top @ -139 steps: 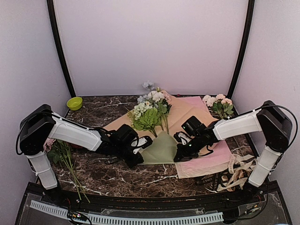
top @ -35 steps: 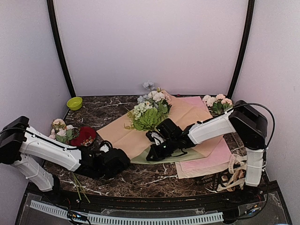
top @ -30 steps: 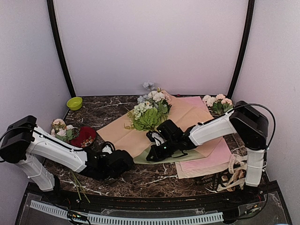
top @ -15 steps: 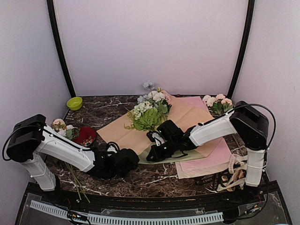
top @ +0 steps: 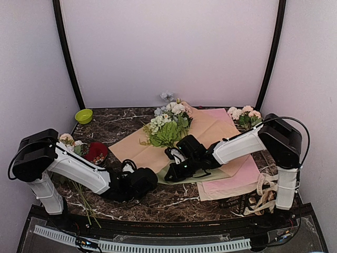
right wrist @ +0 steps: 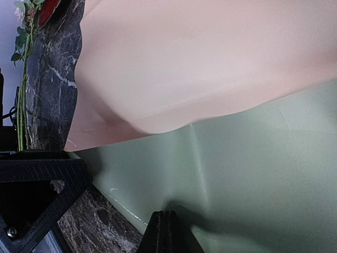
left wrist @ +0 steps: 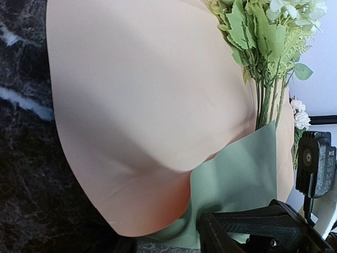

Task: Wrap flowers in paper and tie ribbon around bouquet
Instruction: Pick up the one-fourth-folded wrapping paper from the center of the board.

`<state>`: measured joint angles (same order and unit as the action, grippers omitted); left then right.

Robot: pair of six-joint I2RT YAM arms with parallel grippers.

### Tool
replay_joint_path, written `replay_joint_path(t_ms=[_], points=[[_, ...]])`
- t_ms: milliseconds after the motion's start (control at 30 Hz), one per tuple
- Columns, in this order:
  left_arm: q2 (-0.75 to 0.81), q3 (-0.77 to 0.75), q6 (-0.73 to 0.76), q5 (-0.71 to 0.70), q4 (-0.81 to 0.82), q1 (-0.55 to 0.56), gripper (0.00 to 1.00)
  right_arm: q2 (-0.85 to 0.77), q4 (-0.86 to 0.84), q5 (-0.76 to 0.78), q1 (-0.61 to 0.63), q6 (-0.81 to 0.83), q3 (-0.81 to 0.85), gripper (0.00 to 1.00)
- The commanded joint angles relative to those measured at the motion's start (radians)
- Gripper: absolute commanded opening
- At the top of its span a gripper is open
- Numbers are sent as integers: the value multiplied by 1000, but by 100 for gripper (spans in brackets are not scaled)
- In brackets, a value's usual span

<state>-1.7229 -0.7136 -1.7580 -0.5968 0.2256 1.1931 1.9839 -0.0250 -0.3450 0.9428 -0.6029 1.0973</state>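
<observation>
The flowers [top: 167, 125], cream-white and pale blue with green leaves, lie mid-table; their stems [left wrist: 266, 100] run under the sage-green paper [top: 210, 175]. My right gripper [top: 169, 176] is shut on the paper [right wrist: 247, 158] near its edge, and the sheet puckers at the fingertips [right wrist: 165, 217]. My left gripper [top: 151, 178] sits just left of it, open, with the paper's near corner [left wrist: 237, 174] and a curled tan edge between its jaws. A black ribbon [top: 233, 202] with pale lettering lies near right. No wrapped bouquet shows.
The tan kraft sheet [top: 138, 153] curls over the green one, and a pink sheet [top: 238, 180] lies right of it. Pink-and-white blossoms [top: 245, 116] sit back right. A lime bowl [top: 83, 116], a red object [top: 96, 153] and loose stems [top: 84, 203] are left. Cream ribbon [top: 263, 196] lies near right.
My left arm has slid right along the near edge up to the paper's corner, and its jaws have narrowed. The right gripper has moved left toward the middle.
</observation>
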Motion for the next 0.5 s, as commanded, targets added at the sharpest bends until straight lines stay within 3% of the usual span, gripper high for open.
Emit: replay_joint_path(t_ms=[0, 233, 400, 467], points=[[-17, -7, 35, -34, -90, -6, 38, -3, 81, 44, 5, 3, -31, 0], [-30, -10, 24, -51, -141, -11, 21, -11, 86, 44, 5, 2, -34, 0], [-28, -15, 51, -65, -149, -12, 2, -42, 98, 52, 5, 2, -27, 0], [-22, -24, 65, -79, -171, -11, 0, -57, 110, 57, 3, 7, -24, 0]])
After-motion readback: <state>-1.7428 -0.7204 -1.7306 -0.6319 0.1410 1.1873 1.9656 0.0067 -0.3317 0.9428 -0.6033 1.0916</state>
